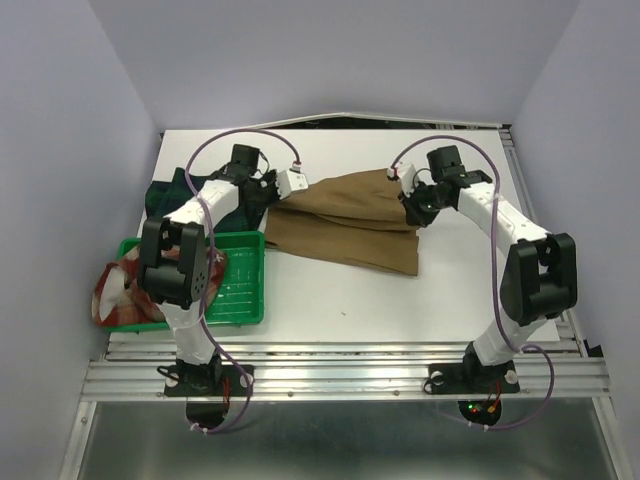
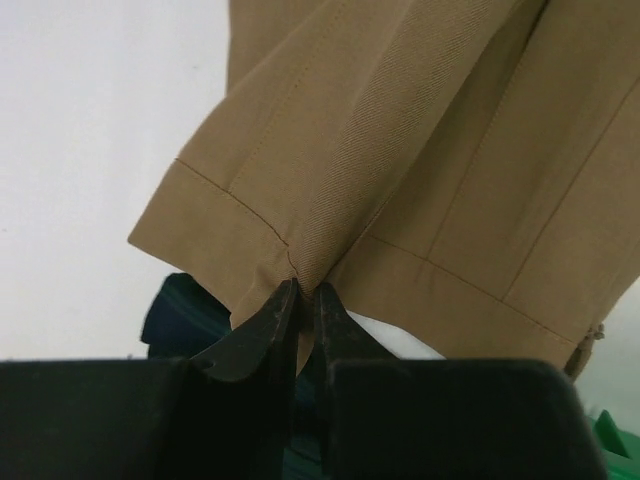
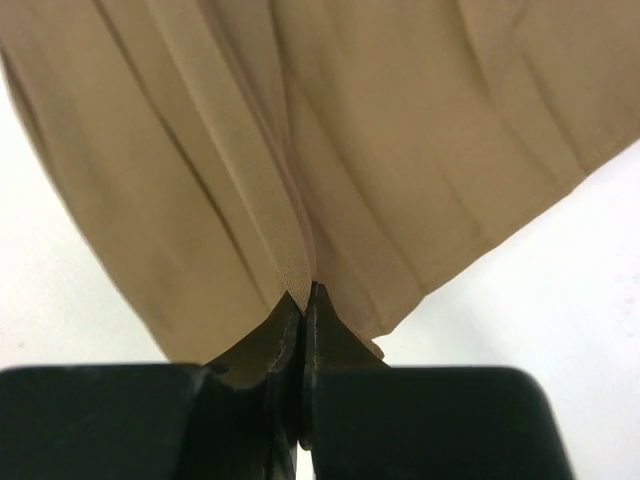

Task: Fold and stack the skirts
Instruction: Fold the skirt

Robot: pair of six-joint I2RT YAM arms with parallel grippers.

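Observation:
The tan-brown pleated skirt [image 1: 350,225] hangs stretched between my two grippers above the middle of the table, its lower edge draping onto the white top. My left gripper [image 1: 272,193] is shut on the skirt's left hem edge [image 2: 300,250]. My right gripper [image 1: 412,205] is shut on its right edge [image 3: 300,270]. The dark green-navy tartan skirt [image 1: 165,195] lies at the back left, partly under my left arm; it also shows in the left wrist view [image 2: 180,315]. The red-orange-white plaid skirt [image 1: 120,290] lies crumpled in the green tray, over its left side.
A green plastic tray [image 1: 240,285] sits at the front left, under my left arm. White table top [image 1: 340,300] lies in front of the tan skirt. A metal rail [image 1: 350,375] runs along the near edge.

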